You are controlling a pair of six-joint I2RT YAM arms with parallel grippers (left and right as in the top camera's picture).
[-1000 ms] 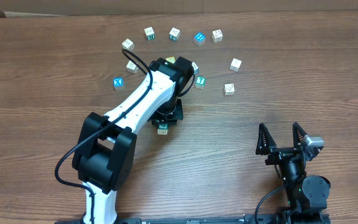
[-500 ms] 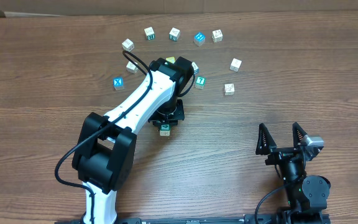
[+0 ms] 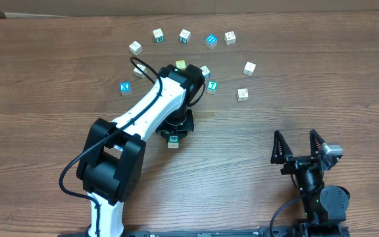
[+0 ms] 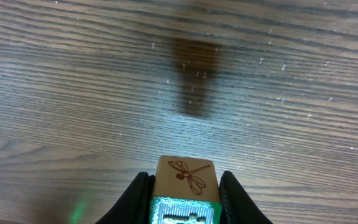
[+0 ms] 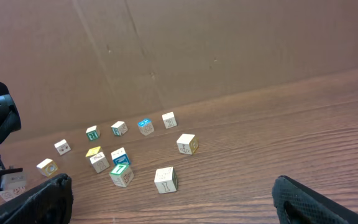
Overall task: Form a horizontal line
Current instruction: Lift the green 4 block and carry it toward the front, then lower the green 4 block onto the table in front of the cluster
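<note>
The left pincer (image 4: 185,194) has shifted slightly toward the near edge of the worktop (image 3: 321,79), carrying its letter cube (image 4: 186,176) with it. Its fingers are clamped on that cube, which shows a dragonfly drawing on one side and a green-edged face; the cube's shadow falls separately on the wood ahead. The other cubes, including the teal cube marked 7 (image 3: 212,85), lie scattered in a loose arc beyond the arm, not in a row. The right pincer (image 3: 295,136) stands with jaws apart at the near right.
</note>
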